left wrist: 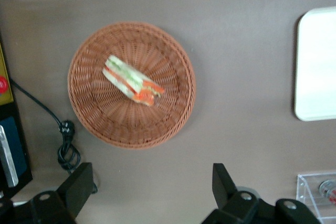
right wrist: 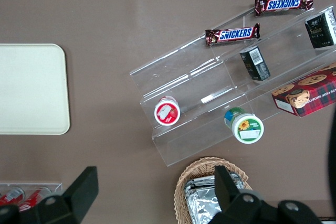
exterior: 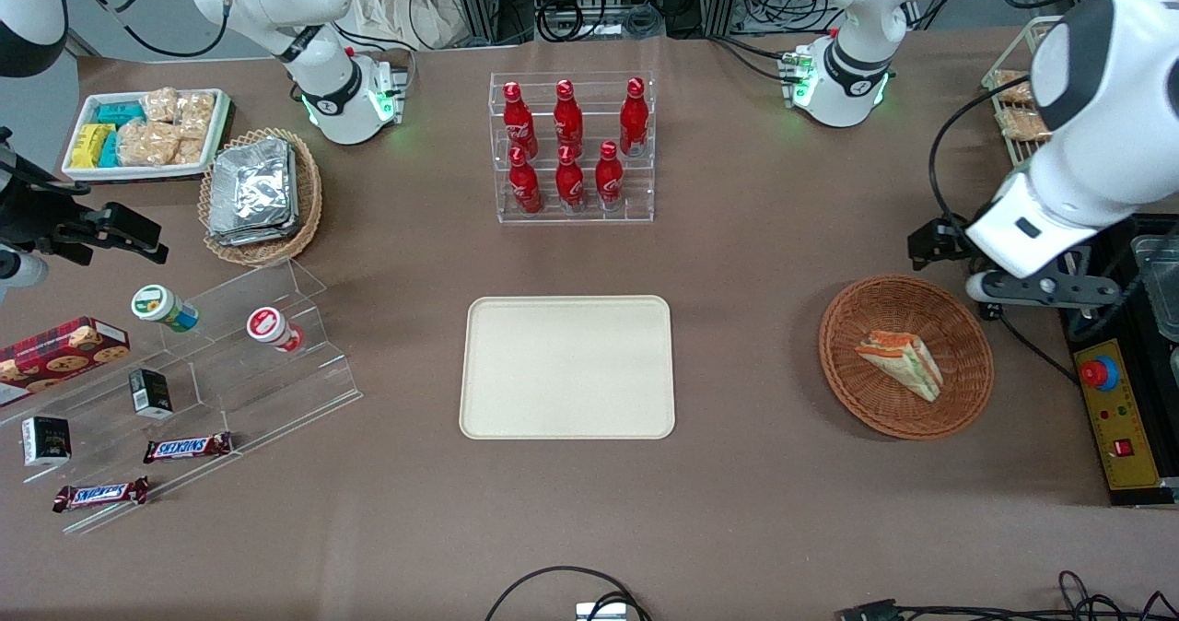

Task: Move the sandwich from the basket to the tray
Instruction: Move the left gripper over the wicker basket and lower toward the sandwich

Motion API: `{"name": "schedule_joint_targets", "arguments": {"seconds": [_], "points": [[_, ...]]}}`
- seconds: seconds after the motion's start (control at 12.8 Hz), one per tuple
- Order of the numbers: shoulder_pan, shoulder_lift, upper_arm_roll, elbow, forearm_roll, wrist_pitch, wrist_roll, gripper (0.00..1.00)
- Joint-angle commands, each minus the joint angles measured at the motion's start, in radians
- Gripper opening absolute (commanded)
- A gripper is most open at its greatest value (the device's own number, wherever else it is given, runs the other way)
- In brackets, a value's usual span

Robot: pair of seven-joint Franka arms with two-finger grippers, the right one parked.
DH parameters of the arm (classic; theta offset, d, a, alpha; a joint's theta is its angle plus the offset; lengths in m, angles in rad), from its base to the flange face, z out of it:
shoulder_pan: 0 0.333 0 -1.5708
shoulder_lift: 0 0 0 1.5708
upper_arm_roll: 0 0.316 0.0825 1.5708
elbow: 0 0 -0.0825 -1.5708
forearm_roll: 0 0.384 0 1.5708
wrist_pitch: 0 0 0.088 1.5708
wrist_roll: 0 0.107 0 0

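The left gripper (left wrist: 149, 190) hangs high above the table with its two fingers (left wrist: 79, 184) spread wide and nothing between them. Under the gap, and a little ahead of the fingertips, lies the reddish-brown wicker basket (left wrist: 94, 124). The wrapped sandwich wedge (left wrist: 131, 81) rests near its middle, lying on its side with the orange and green filling showing. In the front view the gripper (exterior: 990, 282) sits above the table just off the rim of the basket (exterior: 852, 391), at the edge farther from the front camera, while the sandwich (exterior: 903, 363) lies untouched inside.

Farther out from the fingers, toward the parked arm's end, is the cream tray (exterior: 566, 368), well apart from the basket and bare. Farther from the front camera than the tray stands a clear rack of red cola bottles (exterior: 571, 146).

As I judge it, nothing of the task is done yet: the sandwich is not grasped or lifted. What remains is the descent over the wedge, the closing of the fingers on it, the carry across to the tray and the release there.
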Motion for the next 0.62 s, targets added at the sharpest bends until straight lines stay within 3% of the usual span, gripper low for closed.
{"name": "schedule_joint_targets", "arguments": {"seconds": [0.0,0.31,0.55], "points": [[0.003,0.104,-0.003,0.135,-0.002,-0.046,-0.100,1.00],[0.015,0.147,0.027,0.138,0.031,-0.046,-0.240,1.00],[0.043,0.145,0.046,0.031,0.005,0.022,-0.652,1.00]]}}
